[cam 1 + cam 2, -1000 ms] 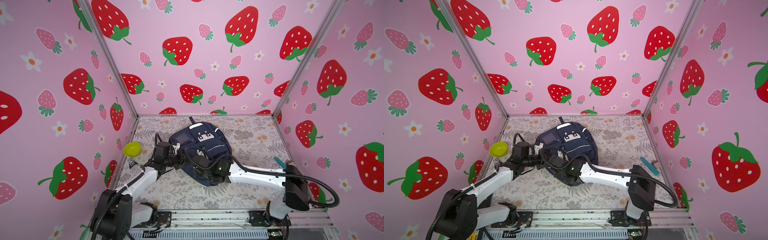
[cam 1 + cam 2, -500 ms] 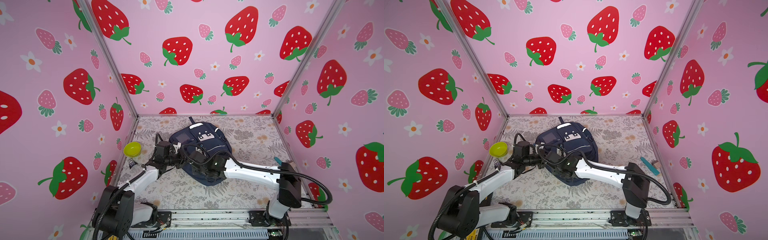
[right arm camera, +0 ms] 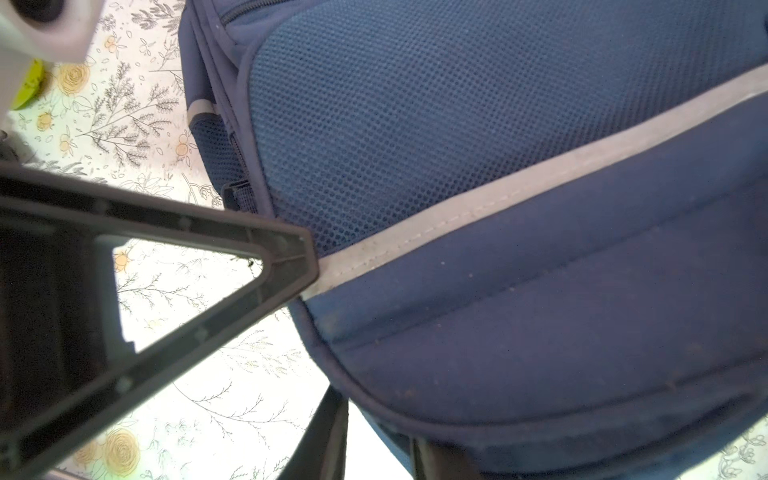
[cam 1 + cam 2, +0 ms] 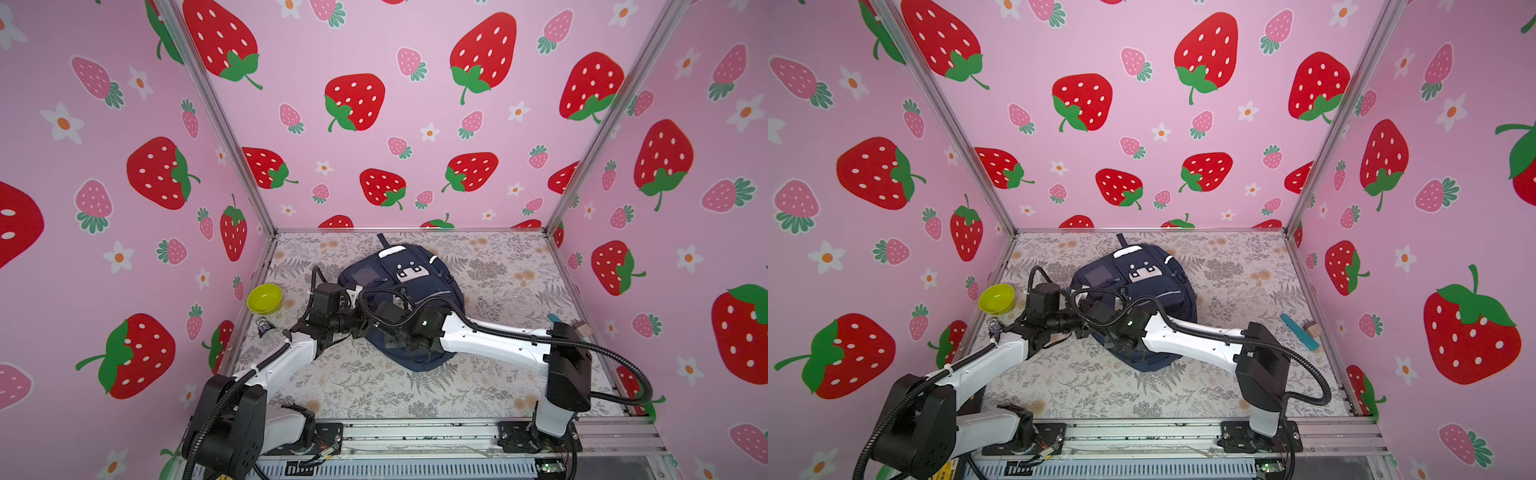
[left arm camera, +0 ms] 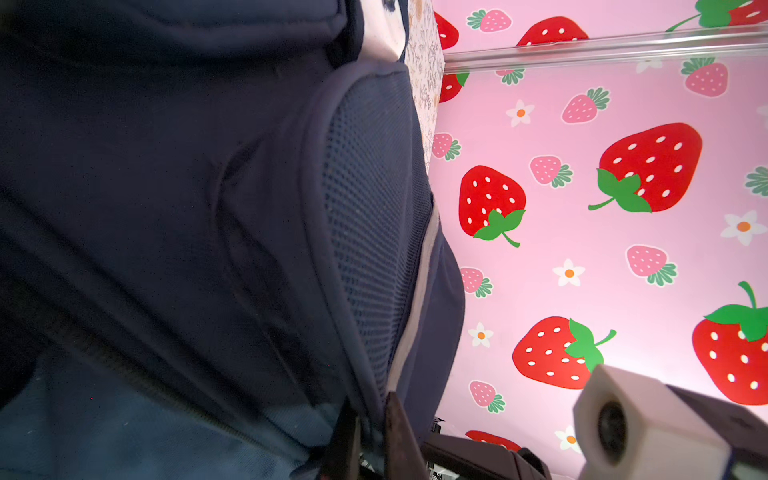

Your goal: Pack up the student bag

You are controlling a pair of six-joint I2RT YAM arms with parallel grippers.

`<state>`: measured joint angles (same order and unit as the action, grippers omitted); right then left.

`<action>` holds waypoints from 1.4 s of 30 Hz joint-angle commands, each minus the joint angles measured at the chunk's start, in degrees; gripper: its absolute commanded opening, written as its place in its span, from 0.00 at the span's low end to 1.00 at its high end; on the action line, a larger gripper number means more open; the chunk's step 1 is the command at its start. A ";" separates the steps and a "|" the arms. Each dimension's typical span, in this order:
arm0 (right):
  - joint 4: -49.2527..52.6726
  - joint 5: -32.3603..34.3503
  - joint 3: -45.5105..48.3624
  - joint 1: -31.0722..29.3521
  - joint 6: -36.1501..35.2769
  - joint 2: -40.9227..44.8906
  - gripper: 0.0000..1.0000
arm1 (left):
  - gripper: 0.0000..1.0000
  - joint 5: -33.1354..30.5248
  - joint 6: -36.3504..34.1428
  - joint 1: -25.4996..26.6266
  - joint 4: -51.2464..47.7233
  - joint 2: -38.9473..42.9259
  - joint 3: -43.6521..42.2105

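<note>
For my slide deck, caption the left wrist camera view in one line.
Left gripper pinching the edge of the navy backpack beside its mesh panel, strawberry wallpaper behind.

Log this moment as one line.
student bag: on table | left gripper: shut on its side | right gripper: at its edge, grip unclear

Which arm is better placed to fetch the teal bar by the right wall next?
Probably right: the teal bar lies on its side, and the left gripper is shut on the student bag.
</note>
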<state>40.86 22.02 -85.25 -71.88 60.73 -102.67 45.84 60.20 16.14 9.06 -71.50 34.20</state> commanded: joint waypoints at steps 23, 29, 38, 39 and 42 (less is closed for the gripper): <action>9.12 7.08 -7.98 2.18 1.50 -6.50 0.32 | 0.00 2.46 -3.01 1.80 1.58 3.39 0.32; 10.53 7.73 -6.62 1.59 2.29 -3.21 0.14 | 0.00 1.93 -4.23 1.72 1.13 2.27 0.35; 12.24 8.14 -4.66 0.71 3.39 -2.14 0.02 | 0.00 1.36 -5.88 1.78 -0.33 1.89 0.62; 12.07 8.09 -4.16 0.60 3.43 -1.72 0.00 | 0.00 1.20 -6.01 1.77 -0.48 1.98 0.57; 11.11 7.96 -2.41 0.60 3.43 -0.24 0.00 | 0.00 0.74 -6.33 1.61 -1.06 1.90 0.52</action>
<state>47.00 25.54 -89.78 -72.14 61.91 -105.89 43.18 55.75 17.69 8.75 -70.24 34.20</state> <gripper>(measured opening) 0.087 0.119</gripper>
